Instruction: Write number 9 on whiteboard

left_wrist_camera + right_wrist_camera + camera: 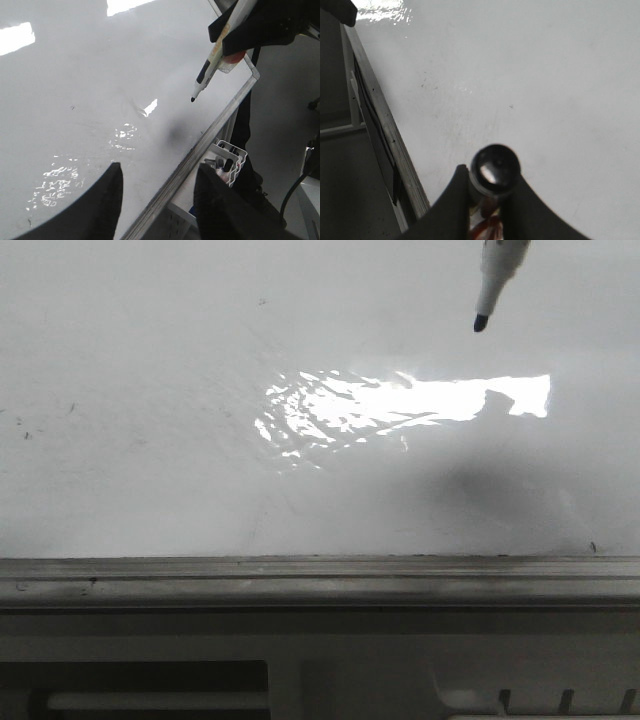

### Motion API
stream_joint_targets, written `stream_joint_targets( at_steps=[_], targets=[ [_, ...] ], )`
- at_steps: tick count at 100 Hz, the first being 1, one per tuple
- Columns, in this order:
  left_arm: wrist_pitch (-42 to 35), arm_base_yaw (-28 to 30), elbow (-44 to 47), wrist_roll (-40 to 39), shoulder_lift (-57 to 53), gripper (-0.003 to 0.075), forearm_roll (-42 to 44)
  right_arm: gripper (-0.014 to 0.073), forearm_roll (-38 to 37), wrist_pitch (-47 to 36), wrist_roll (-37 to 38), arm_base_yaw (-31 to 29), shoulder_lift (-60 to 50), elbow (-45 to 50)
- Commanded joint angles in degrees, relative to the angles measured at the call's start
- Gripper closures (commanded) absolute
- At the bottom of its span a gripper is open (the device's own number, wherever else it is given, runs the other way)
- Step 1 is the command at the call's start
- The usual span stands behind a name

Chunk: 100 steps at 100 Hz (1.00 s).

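The whiteboard is glossy white with faint smudges and a wrinkled glare patch. No number 9 shows on it. A black-tipped marker hangs tip down above the board at the upper right, its tip clear of the surface, with a soft shadow below it. My right gripper is shut on the marker, seen end-on. In the left wrist view the marker sticks out of the right gripper above the board. My left gripper is open and empty over the board's edge.
A grey metal rail runs along the board's near edge, also in the left wrist view and the right wrist view. A grey slotted panel lies below it. A white rack with pens hangs beyond the rail.
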Motion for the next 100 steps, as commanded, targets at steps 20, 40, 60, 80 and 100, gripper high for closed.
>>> stream_joint_targets(
  at_steps=[20, 40, 60, 80, 100],
  targets=[
    [-4.0, 0.1, -1.4, -0.5, 0.2, 0.0428, -3.2, 0.0638, 3.2, -20.3, 0.2, -0.3, -3.5, 5.0],
    [-6.4, 0.1, -1.4, -0.5, 0.2, 0.0428, -4.3, 0.0638, 4.6, -25.7, 0.2, -0.3, -5.4, 8.4],
    [-6.5, 0.1, -1.4, -0.5, 0.2, 0.0428, -4.3, 0.0638, 4.8, -27.5, 0.2, -0.3, -5.5, 8.8],
    [-6.5, 0.1, -1.4, -0.5, 0.2, 0.0428, -4.3, 0.0638, 4.9, -29.7, 0.2, -0.3, -5.5, 8.8],
    [-6.5, 0.1, -1.4, -0.5, 0.2, 0.0428, -4.3, 0.0638, 4.9, -31.7, 0.2, -0.3, -5.5, 8.8]
  ],
)
